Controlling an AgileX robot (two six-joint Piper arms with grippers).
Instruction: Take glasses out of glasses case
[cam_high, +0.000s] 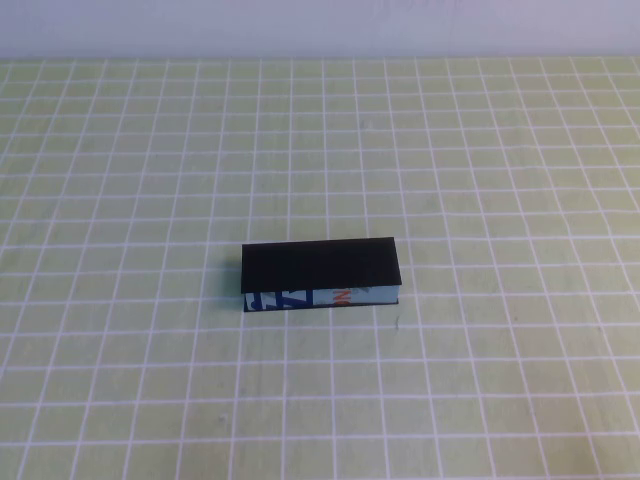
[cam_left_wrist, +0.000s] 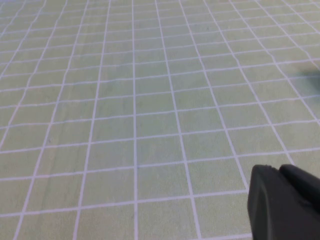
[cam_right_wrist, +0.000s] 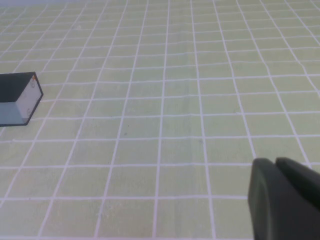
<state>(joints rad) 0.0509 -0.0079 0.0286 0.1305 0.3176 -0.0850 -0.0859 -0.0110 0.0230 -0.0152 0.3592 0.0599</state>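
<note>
The glasses case (cam_high: 320, 273) lies closed near the middle of the table, its flat black lid on top and its pale blue printed front side facing me. One end of it also shows in the right wrist view (cam_right_wrist: 20, 97). The glasses are hidden from view. Neither arm shows in the high view. My left gripper (cam_left_wrist: 278, 170) is shut and empty, well above bare mat, with the case out of its view. My right gripper (cam_right_wrist: 274, 162) is shut and empty, well apart from the case's end.
A yellow-green mat with a white grid (cam_high: 480, 180) covers the table. A pale wall runs along its far edge (cam_high: 320, 30). Nothing else stands on the mat.
</note>
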